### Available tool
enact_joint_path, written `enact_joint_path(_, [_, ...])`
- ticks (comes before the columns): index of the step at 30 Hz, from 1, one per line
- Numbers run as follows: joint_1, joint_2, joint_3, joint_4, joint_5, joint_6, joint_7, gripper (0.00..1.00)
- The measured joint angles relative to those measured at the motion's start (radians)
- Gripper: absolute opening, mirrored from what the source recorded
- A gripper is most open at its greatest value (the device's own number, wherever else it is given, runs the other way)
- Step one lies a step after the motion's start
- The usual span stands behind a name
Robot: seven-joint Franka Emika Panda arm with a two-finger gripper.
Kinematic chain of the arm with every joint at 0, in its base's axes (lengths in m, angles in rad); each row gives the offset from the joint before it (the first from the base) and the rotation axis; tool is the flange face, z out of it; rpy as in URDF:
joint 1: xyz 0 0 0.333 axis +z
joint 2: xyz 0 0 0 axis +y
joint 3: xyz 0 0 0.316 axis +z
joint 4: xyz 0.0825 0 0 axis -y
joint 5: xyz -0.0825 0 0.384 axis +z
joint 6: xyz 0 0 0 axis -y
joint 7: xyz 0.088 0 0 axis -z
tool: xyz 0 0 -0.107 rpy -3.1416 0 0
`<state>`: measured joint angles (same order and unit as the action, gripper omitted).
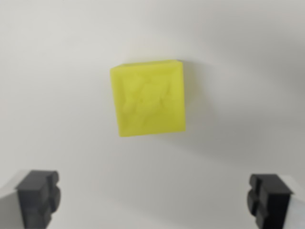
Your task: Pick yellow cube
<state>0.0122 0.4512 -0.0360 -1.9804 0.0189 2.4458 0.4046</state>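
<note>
A yellow cube (148, 98) with a faint raised pattern on its top face lies on a white surface, seen from above near the middle of the wrist view. My gripper (154, 199) is open, its two black fingertips (39, 196) standing wide apart at the bottom corners of the picture. The cube lies above the gap between them in the picture, apart from both fingers. Nothing is held between the fingers.
The white surface (57, 57) fills the whole view around the cube. A soft shadow falls to the wrist view's right of the cube.
</note>
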Motion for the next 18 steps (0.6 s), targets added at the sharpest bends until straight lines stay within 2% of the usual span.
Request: enact_joint_path(18, [0.007, 0.104, 0.0, 0.035, 0.01, 0.06, -0.087, 1.0])
